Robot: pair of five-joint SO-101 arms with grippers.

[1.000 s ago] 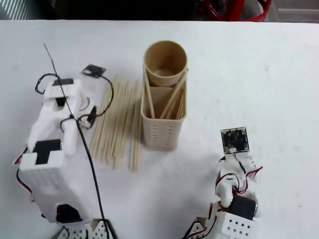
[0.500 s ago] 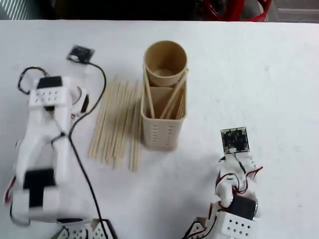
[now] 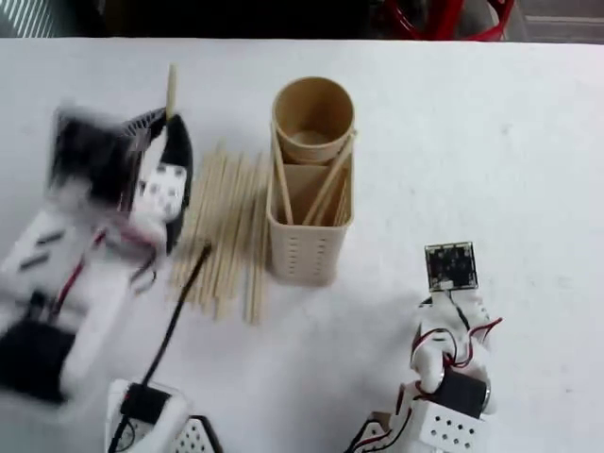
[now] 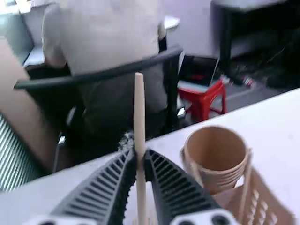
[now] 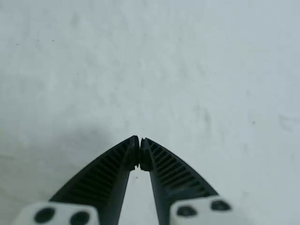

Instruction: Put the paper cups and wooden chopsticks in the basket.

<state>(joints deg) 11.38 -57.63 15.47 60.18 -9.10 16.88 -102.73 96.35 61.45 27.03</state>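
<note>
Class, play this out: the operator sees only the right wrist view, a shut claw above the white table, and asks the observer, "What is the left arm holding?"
Observer: The left claw is shut on one wooden chopstick, which sticks out past its tips.
Operator: Where are the paper cups?
Observer: The paper cups stand nested at the far end of the basket.
Operator: Any chopsticks outside it?
Observer: Yes, a pile of chopsticks lies on the table between the basket and the left claw.
</note>
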